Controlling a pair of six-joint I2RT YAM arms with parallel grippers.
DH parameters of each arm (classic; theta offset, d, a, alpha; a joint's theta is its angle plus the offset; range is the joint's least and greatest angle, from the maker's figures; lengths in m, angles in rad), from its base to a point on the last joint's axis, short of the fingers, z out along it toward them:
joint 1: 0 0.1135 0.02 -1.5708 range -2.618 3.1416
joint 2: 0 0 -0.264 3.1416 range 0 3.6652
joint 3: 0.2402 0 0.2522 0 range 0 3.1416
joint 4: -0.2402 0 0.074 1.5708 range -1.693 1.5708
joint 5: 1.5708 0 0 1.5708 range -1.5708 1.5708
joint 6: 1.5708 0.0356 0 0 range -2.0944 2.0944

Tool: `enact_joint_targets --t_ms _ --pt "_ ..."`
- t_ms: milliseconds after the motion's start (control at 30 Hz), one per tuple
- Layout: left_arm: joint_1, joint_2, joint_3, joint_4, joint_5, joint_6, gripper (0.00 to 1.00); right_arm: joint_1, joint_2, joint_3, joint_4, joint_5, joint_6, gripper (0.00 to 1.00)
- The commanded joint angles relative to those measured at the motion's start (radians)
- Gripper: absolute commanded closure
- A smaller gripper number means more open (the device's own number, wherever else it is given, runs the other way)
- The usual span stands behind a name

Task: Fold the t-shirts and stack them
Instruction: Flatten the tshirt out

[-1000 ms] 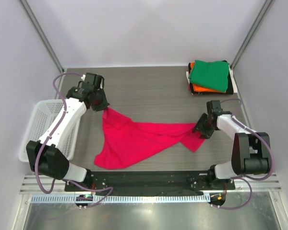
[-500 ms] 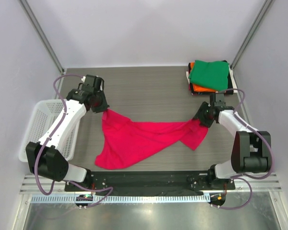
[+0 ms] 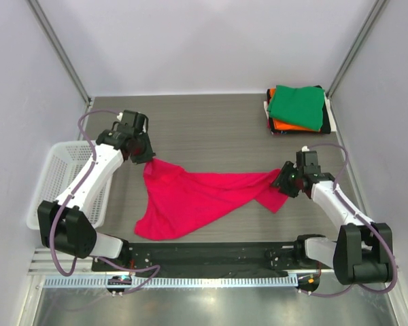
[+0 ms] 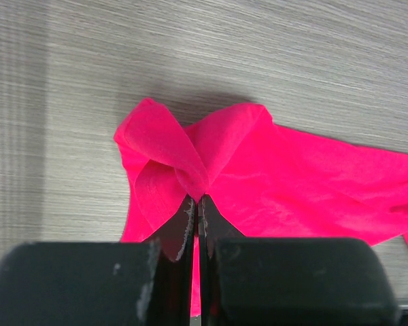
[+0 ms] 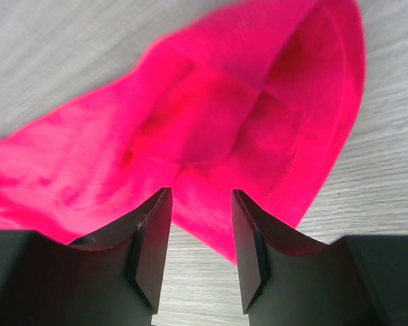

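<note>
Pink-red t-shirt [image 3: 190,200], just the one, sprawled unfolded mid-surface [image 3: 211,129]! Left gripper [image 3: 147,158] clamped tight on its far-left corner, same as a second ago. Right gripper [image 3: 284,183], jaws parted over the right end, has turned a little in place. Far right: one stack, green t-shirt [image 3: 298,106] on top, orange t-shirt [image 3: 285,126] peeking out, lower layers mostly hidden. One mesh basket [image 3: 54,170] left.

Overhead plus wrist close-ups; shared t-shirt [image 3: 190,197]
</note>
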Motion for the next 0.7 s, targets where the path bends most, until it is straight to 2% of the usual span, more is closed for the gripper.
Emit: enact_joint_targets --t_ms 0,367,667 --pt "0.008 -0.039 -0.010 0.042 0.021 -0.004 1.00 0.013 0.036 -0.016 0.073 -0.034 0.009 0.54" --pt "0.008 -0.043 -0.038 0.052 0.018 -0.002 1.00 0.028 0.152 0.035 0.116 0.032 -0.035 0.57" --pt "0.008 -0.040 -0.043 0.056 0.016 -0.001 1.00 0.029 0.185 0.101 0.109 0.078 -0.062 0.58"
